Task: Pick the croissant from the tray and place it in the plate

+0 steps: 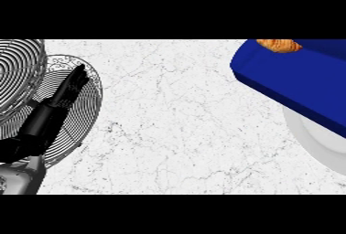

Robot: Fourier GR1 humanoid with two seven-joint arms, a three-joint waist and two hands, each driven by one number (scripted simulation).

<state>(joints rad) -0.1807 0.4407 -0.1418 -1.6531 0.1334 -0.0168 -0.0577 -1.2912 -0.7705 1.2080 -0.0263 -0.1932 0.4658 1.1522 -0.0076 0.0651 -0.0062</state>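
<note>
On blue tray (290, 77), golden croissant (279, 45)

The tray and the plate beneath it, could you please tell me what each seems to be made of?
Tray: likely plastic or enamelled metal, uniform deep blue with a soft sheen at its edge. Plate: probably glazed ceramic, plain smooth white with a shaded rim.

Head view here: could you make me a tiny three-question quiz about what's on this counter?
1. True or false: the croissant lies on the blue tray.
2. What does the tray partly cover? A) white plate B) round wire grille
3. Which robot hand shows, and are its fingers straight or curled?

Key: 1 true. 2 A. 3 The left robot hand, fingers straight, over the round wire grille at the view's left.
</note>
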